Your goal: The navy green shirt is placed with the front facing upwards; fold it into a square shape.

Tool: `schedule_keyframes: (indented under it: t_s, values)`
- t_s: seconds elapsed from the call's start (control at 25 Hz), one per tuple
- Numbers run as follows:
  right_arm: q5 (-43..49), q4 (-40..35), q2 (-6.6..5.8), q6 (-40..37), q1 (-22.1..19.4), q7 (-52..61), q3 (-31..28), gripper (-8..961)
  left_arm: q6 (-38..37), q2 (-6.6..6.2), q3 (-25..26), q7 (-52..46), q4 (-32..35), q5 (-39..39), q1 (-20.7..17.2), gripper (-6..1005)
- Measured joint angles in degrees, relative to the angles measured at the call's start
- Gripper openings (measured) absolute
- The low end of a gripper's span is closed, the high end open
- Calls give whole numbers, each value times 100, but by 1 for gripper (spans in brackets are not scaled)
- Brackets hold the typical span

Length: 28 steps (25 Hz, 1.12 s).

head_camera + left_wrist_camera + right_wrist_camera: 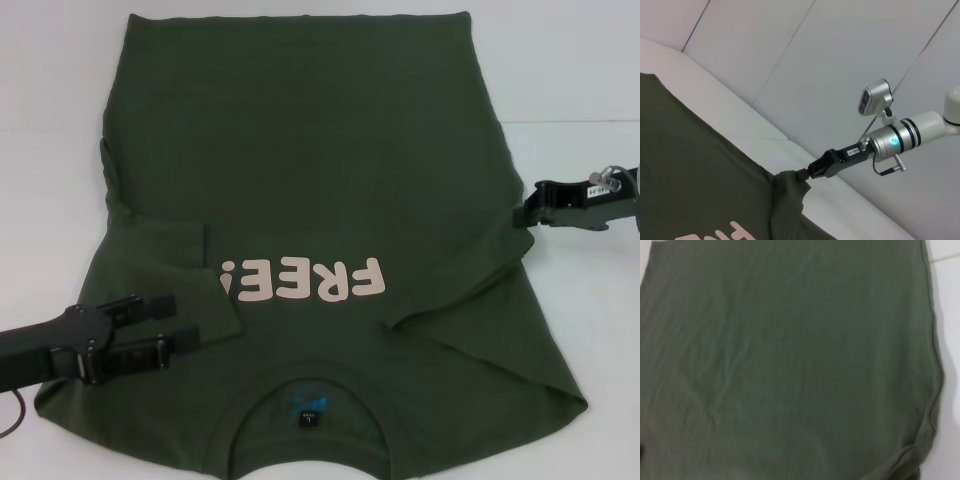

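Fingers of right gripper pinch navy green shirt, collar toward robot.

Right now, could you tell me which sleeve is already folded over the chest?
The sleeve on the robot's left; the right sleeve is only pinched by the right gripper.

navy green shirt: matt soft cloth | table: smooth white
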<state>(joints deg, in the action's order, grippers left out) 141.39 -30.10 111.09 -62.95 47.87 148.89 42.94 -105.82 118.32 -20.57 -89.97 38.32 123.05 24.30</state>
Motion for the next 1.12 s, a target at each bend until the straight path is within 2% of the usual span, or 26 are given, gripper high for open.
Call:
schedule_keyframes:
  t_s: [0.16,0.48,0.72,0.96,1.12]
  values:
    - [-41,53,36,150,17,0,-4,2,0,6,0,5,0,-5,0,888]
    - [-348,63,203,431,21,-4,-5,2,22,6,0,6,0,-27,-5,888]
    - [-566,223,280,732,26,-42,1,2,46,11,0,12,0,-27,-5,888]
    - [-606,268,420,1087,15,-51,-6,3,53,15,0,-21,0,-17,-1,888]
    - [-780,268,454,1196,-37,-64,-6,3,53,20,0,-36,-9,-16,-1,888]
